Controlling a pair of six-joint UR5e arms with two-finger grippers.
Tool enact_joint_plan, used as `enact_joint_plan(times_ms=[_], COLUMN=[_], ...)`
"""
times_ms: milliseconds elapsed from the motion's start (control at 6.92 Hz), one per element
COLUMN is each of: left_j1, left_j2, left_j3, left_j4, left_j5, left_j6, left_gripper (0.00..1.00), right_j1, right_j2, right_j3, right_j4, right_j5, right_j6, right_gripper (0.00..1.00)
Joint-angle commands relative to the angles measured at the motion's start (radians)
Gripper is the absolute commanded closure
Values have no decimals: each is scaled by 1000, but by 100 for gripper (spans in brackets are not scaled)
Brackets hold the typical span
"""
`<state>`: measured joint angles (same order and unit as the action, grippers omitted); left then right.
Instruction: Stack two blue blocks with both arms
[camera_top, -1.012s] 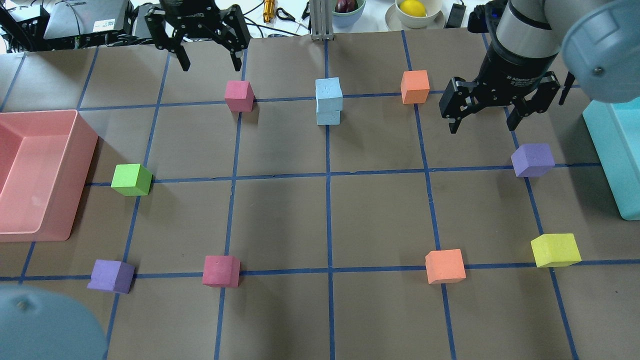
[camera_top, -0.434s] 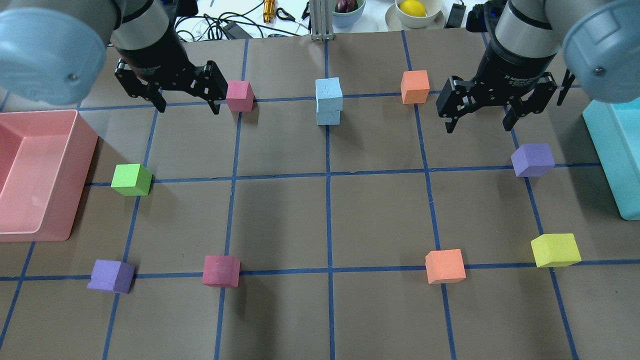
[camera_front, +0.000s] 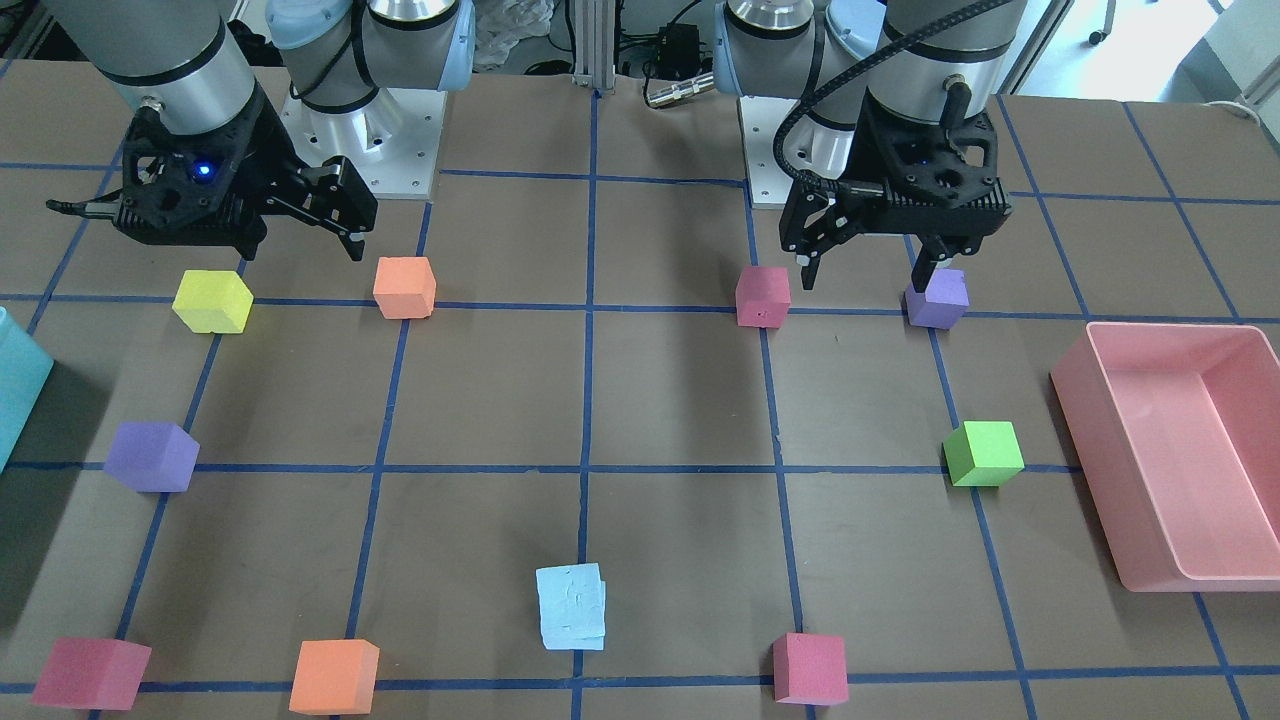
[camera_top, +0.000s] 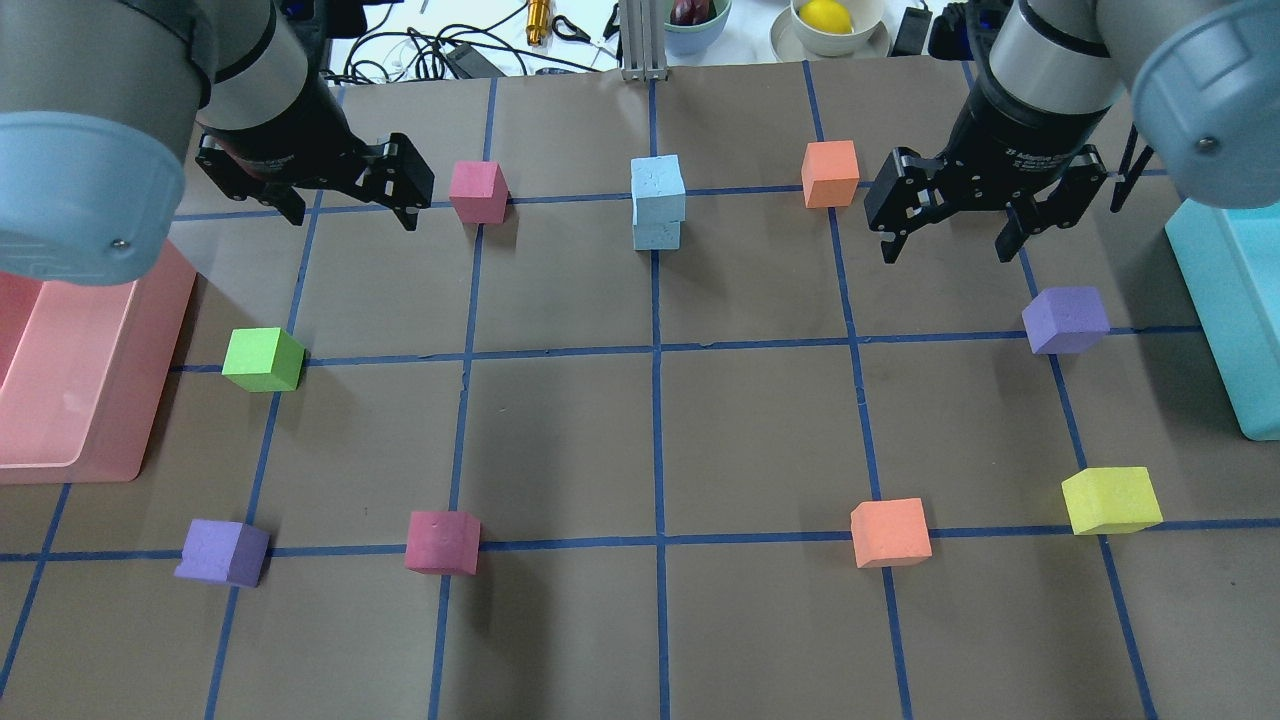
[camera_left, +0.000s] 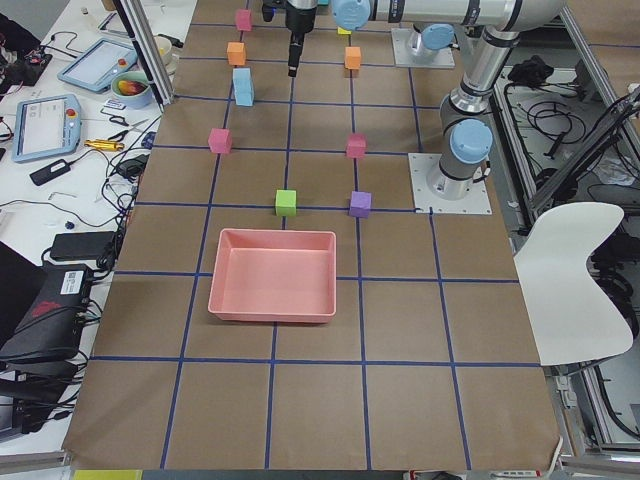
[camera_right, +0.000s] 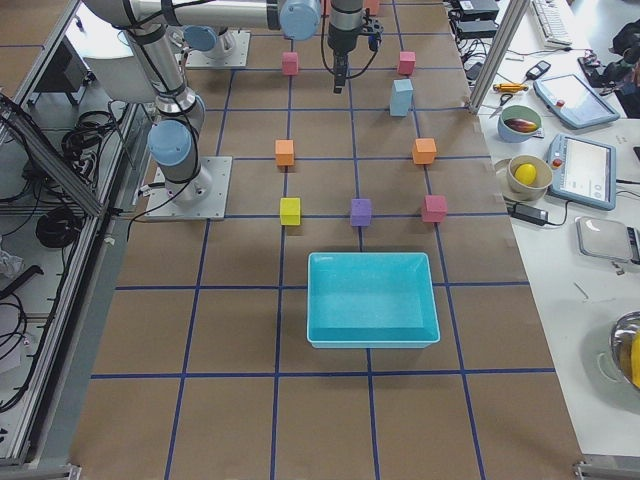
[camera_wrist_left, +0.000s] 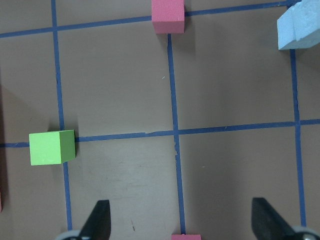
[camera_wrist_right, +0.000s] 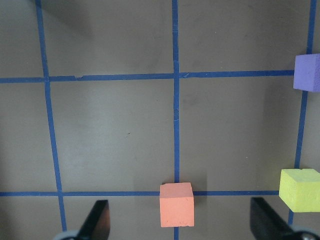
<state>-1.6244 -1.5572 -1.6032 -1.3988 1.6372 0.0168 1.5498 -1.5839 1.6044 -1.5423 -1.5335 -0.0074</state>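
Pale sky-blue foam cubes (camera_top: 657, 205) were found already stacked, one upon the other, at the far middle of the brown paper-covered table (camera_top: 560, 440), on its central blue tape line. The upper cube was seen to sit slightly twisted and offset on the lower one, yet it was fully carried by it. Over the last second the stack had not been disturbed; the same pose was shown in every overhead picture.

What had changed was the arms. The black two-finger left gripper (camera_top: 352, 215) had been drawn back from the table's far edge and out to its own side. It was held above the table on the side of the pink-red foam cube (camera_top: 477, 191) away from the stack, well apart from the blue cubes. The black two-finger right gripper (camera_top: 945, 250) had been shifted only slightly and was held near the orange foam cube (camera_top: 830, 173), likewise well apart from the stack. From this it was judged that the stacking was finished and that both arms were being retired.

The jaws of both grippers were spread wide. In each wrist view the two fingertips were seen at the lower corners, with only the table and loose cubes far below between them. Nothing was held or touched by either.
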Motion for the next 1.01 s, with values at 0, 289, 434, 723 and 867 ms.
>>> enact_joint_plan(times_ms=[0,289,434,723,867], left_j1=[24,77,69,69,69], left_j2=[-12,-3,0,2,0], left_j3=[58,86,85,77,77], left_j4=[-84,-132,-134,-135,-134], left_j5=[-57,-68,-66,-62,-68], left_j6=[5,49,35,35,35], left_gripper=[0,0,0,0,0], right_j1=[0,0,0,0,0], right_j2=[-2,-2,-2,-2,-2], right_j3=[0,0,0,0,0], right_j4=[1,1,1,1,1], right_j5=[0,-2,-2,-2,-2], right_j6=[3,6,6,7,7], right_gripper=[0,0,0,0,0])
